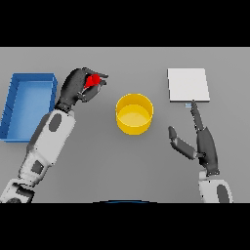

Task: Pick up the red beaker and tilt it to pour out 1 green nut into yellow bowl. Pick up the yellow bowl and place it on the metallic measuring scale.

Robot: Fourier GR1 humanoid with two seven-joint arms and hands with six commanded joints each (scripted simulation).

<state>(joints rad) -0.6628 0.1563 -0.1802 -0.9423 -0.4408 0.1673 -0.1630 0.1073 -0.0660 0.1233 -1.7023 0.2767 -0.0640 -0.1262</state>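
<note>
Curling its fingers round the red beaker (93, 80), the left hand (78, 88) has the yellow bowl (134, 114) just to its right and nearer the robot; the right hand (202, 141) rests open.

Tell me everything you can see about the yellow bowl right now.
The yellow bowl is a round, straight-walled, plain yellow container that looks like smooth plastic. It stands upright on the grey table, near the middle, open side up. No nut shows inside it. Nothing touches it: the left hand, curled round the red beaker, is apart on its left, and the right hand and the scale are apart on its right.
</note>
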